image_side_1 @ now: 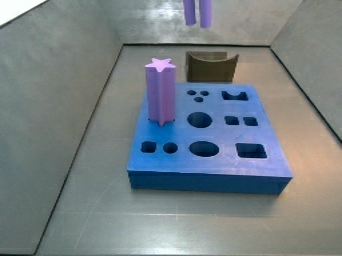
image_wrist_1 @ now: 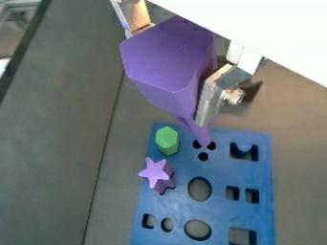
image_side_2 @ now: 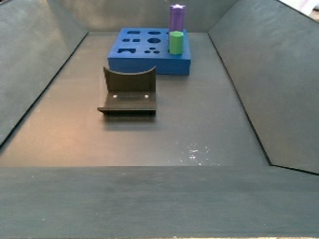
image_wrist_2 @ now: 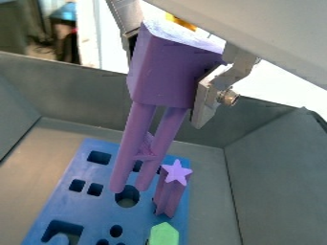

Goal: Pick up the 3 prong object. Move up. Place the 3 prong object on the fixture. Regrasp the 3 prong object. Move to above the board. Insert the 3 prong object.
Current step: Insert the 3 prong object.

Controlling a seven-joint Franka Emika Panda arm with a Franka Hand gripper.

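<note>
Gripper (image_wrist_2: 192, 81) high over the board (image_side_1: 214, 165), clamped on the 3 prong object (image_wrist_2: 156, 105). Silver finger (image_wrist_1: 217, 91) flat against the purple body in both wrist views; the opposite finger is mostly hidden behind the piece, but the piece hangs with nothing else supporting it, so I read it as a firm grasp.

Key relation: the piece's long axis runs down from the jaws, prongs at the bottom end, pointing at the board's hole field. In a wrist view the prong tips (image_wrist_1: 200, 129) sit just above the cluster of 3 small round holes (image_wrist_1: 205, 146), center of frame. In the other wrist view the prongs line up over the lower-middle of the frame beside the purple star post (image_wrist_2: 173, 187). Tips not touching the board yet; clear air gap visible.

In a side view only the prong ends (image_side_1: 198, 10) show, at the top edge, above and behind the fixture (image_side_1: 210, 66). That says the tool is still well above the board. The other side view does not show the gripper at all; board (image_side_2: 149, 56) upper center, fixture (image_side_2: 129, 91) in front of it, empty.

Green hex peg (image_wrist_1: 166, 140) and star post already seated, just beside the target holes, so clearance is tight on that side.

Judgement: at "move to above the board", insertion pending. Next needs a straight descent with the prong pattern clocked to the 3 holes; rotation match cannot be confirmed from these views.
</note>
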